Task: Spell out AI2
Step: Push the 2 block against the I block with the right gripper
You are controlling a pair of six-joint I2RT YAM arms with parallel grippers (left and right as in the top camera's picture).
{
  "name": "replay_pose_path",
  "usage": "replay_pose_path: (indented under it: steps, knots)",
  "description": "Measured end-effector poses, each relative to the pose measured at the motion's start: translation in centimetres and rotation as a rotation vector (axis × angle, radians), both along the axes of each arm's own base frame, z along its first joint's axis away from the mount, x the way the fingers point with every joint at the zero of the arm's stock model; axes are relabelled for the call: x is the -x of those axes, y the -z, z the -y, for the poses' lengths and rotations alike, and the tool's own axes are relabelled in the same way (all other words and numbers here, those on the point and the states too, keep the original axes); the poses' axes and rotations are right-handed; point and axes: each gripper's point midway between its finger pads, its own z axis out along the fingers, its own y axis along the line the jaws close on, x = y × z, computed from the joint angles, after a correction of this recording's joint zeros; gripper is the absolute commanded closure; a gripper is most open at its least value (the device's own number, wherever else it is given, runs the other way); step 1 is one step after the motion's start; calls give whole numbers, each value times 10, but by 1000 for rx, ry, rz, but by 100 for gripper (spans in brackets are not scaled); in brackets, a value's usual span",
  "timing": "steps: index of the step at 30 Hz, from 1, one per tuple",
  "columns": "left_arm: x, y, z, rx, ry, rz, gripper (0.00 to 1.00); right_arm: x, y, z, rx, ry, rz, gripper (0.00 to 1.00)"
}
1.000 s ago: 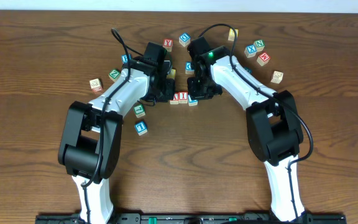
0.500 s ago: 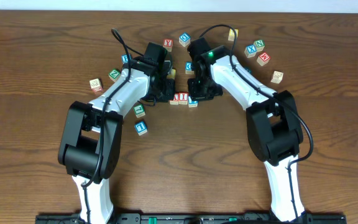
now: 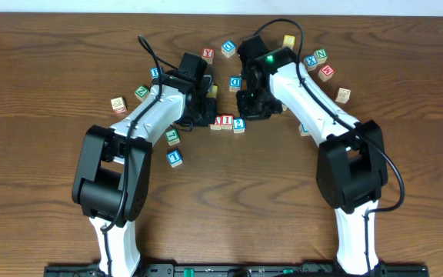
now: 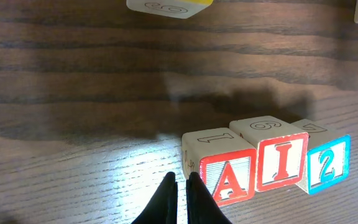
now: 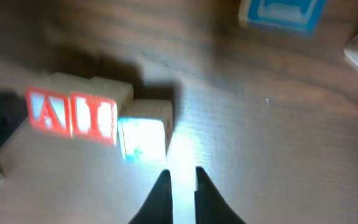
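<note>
AI2 block row (image 4: pixel 283 163) — likely light, stiff wooden cubes (probably slick) — take by opposite flat faces; left gripper (image 4: pixel 180 186), right gripper (image 5: pixel 179 180) both pressed together, empty.

Dark brown wooden table (image 4: pixel 73 74), its grain strongly figured, catches the light with a soft sheen. The pale wooden cube with the red A (image 4: pixel 225 177), the red I cube (image 4: pixel 283 163) and the blue-framed 2 cube (image 4: pixel 325 165) carry smooth painted faces. The black fingers (image 4: pixel 165 200) of my left gripper (image 4: pixel 181 180) look matt; my white arm shells (image 3: pixel 148 115) are glossy plastic.
</note>
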Motion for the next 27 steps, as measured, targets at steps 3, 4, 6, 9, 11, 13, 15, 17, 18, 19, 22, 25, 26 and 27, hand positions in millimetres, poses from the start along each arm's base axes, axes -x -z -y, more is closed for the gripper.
replay_pose_path:
  steps: [3, 4, 6, 9, 11, 13, 15, 17, 18, 19, 22, 25, 26, 27]
  knots:
    - [0, 0, 0, 0, 0, 0, 92, 12, 1, 2, 18, -8, -41, 99]
    - [0, 0, 0, 0, 0, 0, 92, 14, 2, 1, 21, -12, -47, 99]
    - [0, 0, 0, 1, -5, -2, 93, 20, 5, -3, 24, -25, -56, 99]
    - [0, 0, 0, 2, -15, -5, 93, 28, 12, -9, 31, -38, -70, 99]
    - [0, 0, 0, 4, -26, -9, 92, 33, 17, -11, 32, -40, -77, 99]
    - [0, 0, 0, 6, -36, -13, 93, 36, 21, -13, 35, -34, -82, 99]
    - [1, 0, 0, 7, -47, -19, 92, 35, 24, -14, 32, -22, -79, 99]
    - [1, 0, -1, 7, -54, -24, 92, 35, 24, -16, 31, -11, -77, 99]
    - [2, 0, -1, 8, -57, -26, 93, 34, 24, -17, 29, -6, -73, 99]
    - [2, 1, -1, 7, -57, -26, 93, 34, 24, -18, 28, -2, -71, 99]
    - [2, 1, -1, 7, -62, -31, 93, 34, 24, -20, 33, 6, -66, 99]
    - [2, 1, -1, 9, -72, -34, 93, 33, 27, -24, 33, 9, -48, 99]
    - [2, 1, -1, 10, -79, -36, 92, 34, 29, -25, 34, 11, -46, 99]
    - [2, 1, -1, 10, -81, -37, 92, 34, 32, -26, 37, 15, -43, 99]
